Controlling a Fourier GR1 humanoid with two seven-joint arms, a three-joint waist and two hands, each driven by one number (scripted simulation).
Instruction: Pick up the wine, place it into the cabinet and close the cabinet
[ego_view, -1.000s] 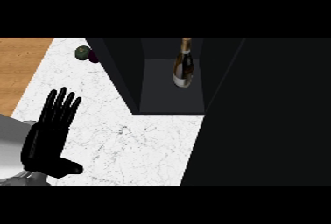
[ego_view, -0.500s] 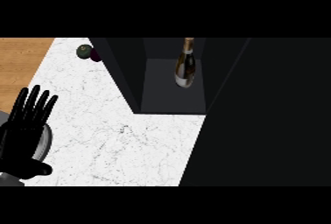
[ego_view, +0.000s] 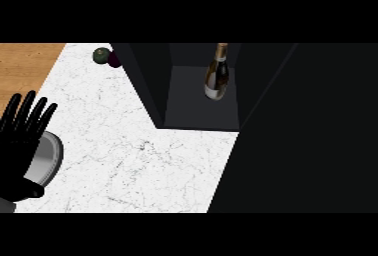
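One hand in view: left hand (ego_view: 23, 145), fingers straight, holding nothing, at tabletop (ego_view: 140, 160) left edge. Wine (ego_view: 216, 75) stands upright inside cabinet (ego_view: 199, 107), well up-right of that hand. Door isn't shut; right hand not visible.

One view only, from the robot's head, looking steeply down on the counter (ego_view: 148, 165); the cabinet (ego_view: 203, 107) fills the upper right, fairly near.
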